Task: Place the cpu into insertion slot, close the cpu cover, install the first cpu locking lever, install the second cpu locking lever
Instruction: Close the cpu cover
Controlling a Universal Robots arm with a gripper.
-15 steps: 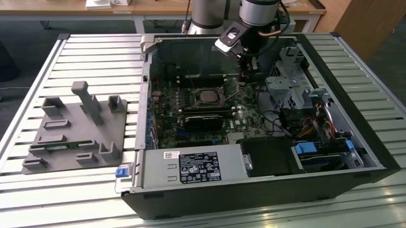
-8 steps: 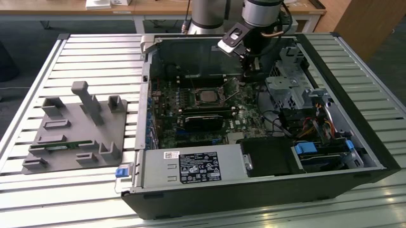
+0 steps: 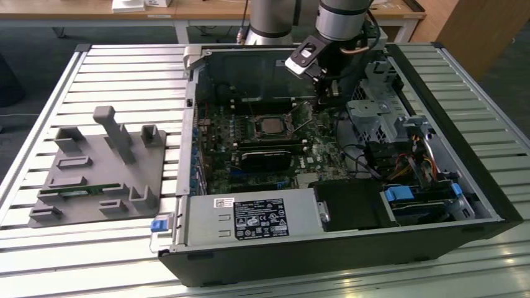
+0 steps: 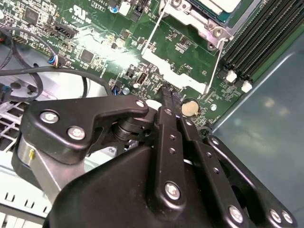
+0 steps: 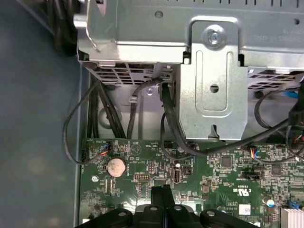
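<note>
The cpu [image 3: 272,126] lies in the insertion slot [image 3: 257,118] in the middle of the motherboard; its silver top [image 4: 223,4] also shows in the second wrist view. The cpu cover [image 4: 199,23] stands open on the gripper's side of the socket. Its two thin side arms run out from the socket over the board; I cannot tell whether the locking levers are latched. My gripper [image 3: 329,99] [image 4: 167,95] [image 5: 163,191] hangs over the board beside the socket, on the exterior view's right of it. It is shut, with nothing seen between the fingers.
A metal drive cage [image 5: 213,85] with black cables stands close beyond the gripper. A coin cell [image 5: 115,167] sits near the fingertips. Memory slots [image 4: 256,42] flank the socket. A black card [image 3: 265,155] and power supply [image 3: 248,217] lie nearer. A grey fixture [image 3: 99,167] stands outside the case.
</note>
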